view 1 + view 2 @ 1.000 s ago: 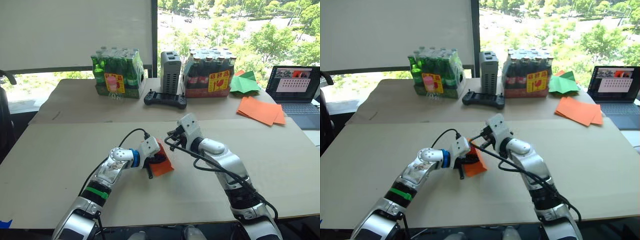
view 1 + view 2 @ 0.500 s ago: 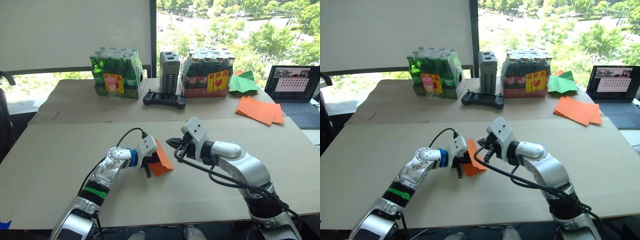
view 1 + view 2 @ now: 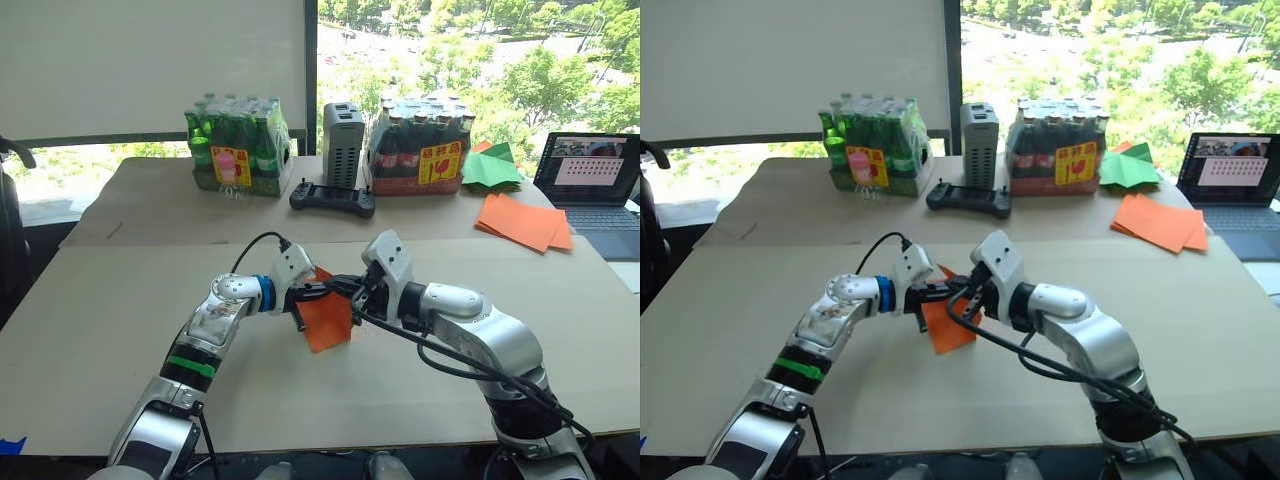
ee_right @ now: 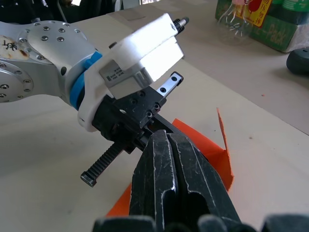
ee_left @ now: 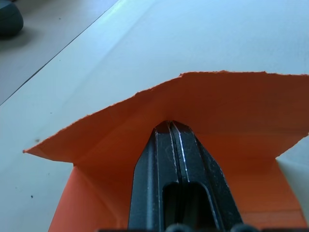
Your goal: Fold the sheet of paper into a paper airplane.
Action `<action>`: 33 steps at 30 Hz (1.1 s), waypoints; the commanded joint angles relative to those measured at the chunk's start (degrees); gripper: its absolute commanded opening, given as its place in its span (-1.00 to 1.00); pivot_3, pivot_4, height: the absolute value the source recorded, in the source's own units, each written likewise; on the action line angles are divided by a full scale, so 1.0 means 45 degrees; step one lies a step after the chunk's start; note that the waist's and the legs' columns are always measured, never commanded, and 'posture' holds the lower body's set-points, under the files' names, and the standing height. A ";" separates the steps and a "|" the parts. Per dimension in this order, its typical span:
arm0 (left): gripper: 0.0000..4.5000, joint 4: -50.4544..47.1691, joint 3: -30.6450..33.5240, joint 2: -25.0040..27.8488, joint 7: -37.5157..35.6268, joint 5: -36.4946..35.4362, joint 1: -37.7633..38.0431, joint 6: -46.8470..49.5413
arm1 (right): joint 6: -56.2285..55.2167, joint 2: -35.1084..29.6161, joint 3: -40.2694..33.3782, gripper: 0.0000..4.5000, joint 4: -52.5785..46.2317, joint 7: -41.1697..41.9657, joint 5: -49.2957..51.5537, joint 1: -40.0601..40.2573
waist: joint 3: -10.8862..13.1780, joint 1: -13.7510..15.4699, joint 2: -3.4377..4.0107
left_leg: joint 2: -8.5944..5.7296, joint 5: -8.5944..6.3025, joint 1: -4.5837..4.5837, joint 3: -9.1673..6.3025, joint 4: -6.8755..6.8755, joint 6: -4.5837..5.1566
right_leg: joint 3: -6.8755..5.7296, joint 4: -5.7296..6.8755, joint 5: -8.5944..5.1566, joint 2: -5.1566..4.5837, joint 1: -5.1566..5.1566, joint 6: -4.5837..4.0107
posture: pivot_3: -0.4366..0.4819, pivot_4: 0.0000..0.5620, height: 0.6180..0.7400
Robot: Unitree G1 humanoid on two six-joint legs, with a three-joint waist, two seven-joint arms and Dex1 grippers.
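Observation:
The sheet of paper point(image 3: 326, 320) is bright orange and creased, and it rests on the table at the middle. My left gripper point(image 3: 312, 293) is shut, its tip at a fold inside the sheet. In the left wrist view the closed fingers point(image 5: 164, 159) run into a fold of the sheet point(image 5: 217, 111). My right gripper point(image 3: 345, 290) is shut, its tip right beside the left fingers at the top of the paper. In the right wrist view its tip point(image 4: 166, 137) lies over the sheet point(image 4: 212, 154). Whether paper sits between the right fingers I cannot tell.
At the back stand two shrink-wrapped bottle packs point(image 3: 235, 150) point(image 3: 420, 150), a grey box point(image 3: 342, 145) and a black controller point(image 3: 332, 199). A stack of flat orange sheets point(image 3: 522, 220), green paper point(image 3: 490, 168) and a laptop point(image 3: 590, 175) lie at the back right.
The left gripper has risen a little, and the paper has stayed in about the same place on the table. The right gripper has moved left from a gap away to the paper's top edge.

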 commanded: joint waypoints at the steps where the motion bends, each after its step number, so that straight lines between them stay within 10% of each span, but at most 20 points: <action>1: -1.00 0.0282 -0.0042 -0.0191 0.0062 0.0081 -0.0329 -0.0306 | -0.0391 -0.0145 0.0289 -0.98 0.0288 -0.0220 -0.0433 -0.0312 | 0.0000 -0.0015 0.0000 | 0.0000 0.0000 0.0001 0.0001 0.0000 0.0000 | 0.0000 0.0002 0.0000 0.0000 0.0000 0.0000 | -0.05 -0.47 0.32; 28: -1.00 -0.0599 -0.0668 0.1274 0.0077 0.1215 0.1779 -0.0760 | -0.1425 0.0376 0.1408 -0.98 0.5224 -0.1556 -0.3531 -0.0065 | -0.0003 -0.0002 0.0003 | 0.0002 0.0002 0.0047 0.0021 0.0003 -0.0002 | 0.0013 0.0021 0.0006 0.0000 0.0023 -0.0007 | -0.05 -0.47 0.32; 33: -1.00 -0.0786 -0.0708 0.1202 0.0098 0.1232 0.1867 -0.0631 | -0.1897 0.0619 0.1042 -0.27 0.5772 -0.1652 -0.3547 -0.0214 | -0.0008 0.0000 0.0001 | 0.0002 0.0002 0.0067 0.0023 0.0003 -0.0002 | 0.0016 0.0025 0.0007 0.0000 0.0037 -0.0008 | -0.05 -0.47 0.32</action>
